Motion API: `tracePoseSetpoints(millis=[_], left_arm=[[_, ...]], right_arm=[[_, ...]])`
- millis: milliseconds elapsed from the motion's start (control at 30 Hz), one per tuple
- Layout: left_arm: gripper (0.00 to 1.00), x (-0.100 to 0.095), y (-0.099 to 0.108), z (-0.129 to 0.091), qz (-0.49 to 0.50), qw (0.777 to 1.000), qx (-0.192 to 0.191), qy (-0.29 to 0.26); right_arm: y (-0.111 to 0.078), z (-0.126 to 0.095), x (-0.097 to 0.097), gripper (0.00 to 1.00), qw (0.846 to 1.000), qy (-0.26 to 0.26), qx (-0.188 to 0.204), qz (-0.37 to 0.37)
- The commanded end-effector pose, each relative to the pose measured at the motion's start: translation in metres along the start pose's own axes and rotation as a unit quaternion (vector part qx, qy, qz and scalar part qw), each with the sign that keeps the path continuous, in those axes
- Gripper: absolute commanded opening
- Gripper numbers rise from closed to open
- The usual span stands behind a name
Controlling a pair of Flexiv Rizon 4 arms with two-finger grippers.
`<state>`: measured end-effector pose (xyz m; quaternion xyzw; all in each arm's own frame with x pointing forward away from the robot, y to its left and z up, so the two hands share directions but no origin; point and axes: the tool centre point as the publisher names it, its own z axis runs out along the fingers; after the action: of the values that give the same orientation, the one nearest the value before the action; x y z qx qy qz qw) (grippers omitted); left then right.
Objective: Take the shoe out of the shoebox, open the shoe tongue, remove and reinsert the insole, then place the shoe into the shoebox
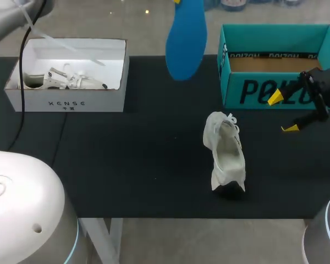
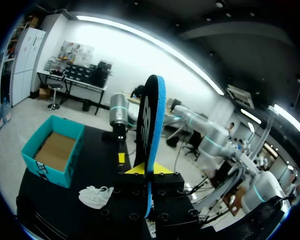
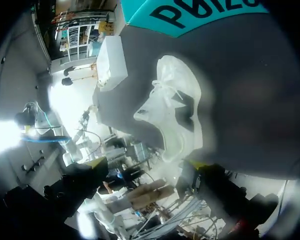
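My left gripper [image 2: 148,170] is shut on a blue insole [image 2: 151,125], which it holds high above the table; in the head view the insole [image 1: 186,41] hangs over the mat's far edge. A white shoe [image 1: 225,157] lies on the black mat [image 1: 126,159], its opening facing up and no insole visible inside. Behind it to the right stands the open teal shoebox [image 1: 275,66]. My right gripper [image 1: 281,113] hovers open in front of that box, to the right of the shoe. In the right wrist view the shoe [image 3: 177,115] lies ahead of the open fingers [image 3: 87,172].
A white box [image 1: 71,71] with another white shoe in it stands at the mat's back left. A black cable [image 1: 22,82] hangs down in front of it. The table's front edge runs just below the shoe.
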<state>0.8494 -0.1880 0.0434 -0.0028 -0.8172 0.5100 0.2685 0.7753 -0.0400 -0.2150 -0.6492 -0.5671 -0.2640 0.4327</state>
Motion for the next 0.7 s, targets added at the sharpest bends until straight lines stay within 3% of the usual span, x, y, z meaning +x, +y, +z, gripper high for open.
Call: tracePoseSetpoints(millis=[33,200,500,700], left_arm=[[0.0,0.0,0.0,0.0,0.0,1.0,-0.001,-0.001],[0.0,0.0,0.0,0.0,0.0,1.0,-0.001,-0.001],[0.0,0.0,0.0,0.0,0.0,1.0,-0.001,-0.001],[0.0,0.0,0.0,0.0,0.0,1.0,-0.001,-0.001]], right_arm=[[-0.003,0.002,0.002,1.0,0.999,0.028,0.002,-0.015],[-0.005,0.015,0.02,1.0,0.998,0.045,0.009,-0.04],[-0.007,0.026,0.039,1.0,0.992,0.101,-0.031,-0.063],[-0.004,0.036,0.051,1.0,0.986,0.139,-0.007,-0.092]])
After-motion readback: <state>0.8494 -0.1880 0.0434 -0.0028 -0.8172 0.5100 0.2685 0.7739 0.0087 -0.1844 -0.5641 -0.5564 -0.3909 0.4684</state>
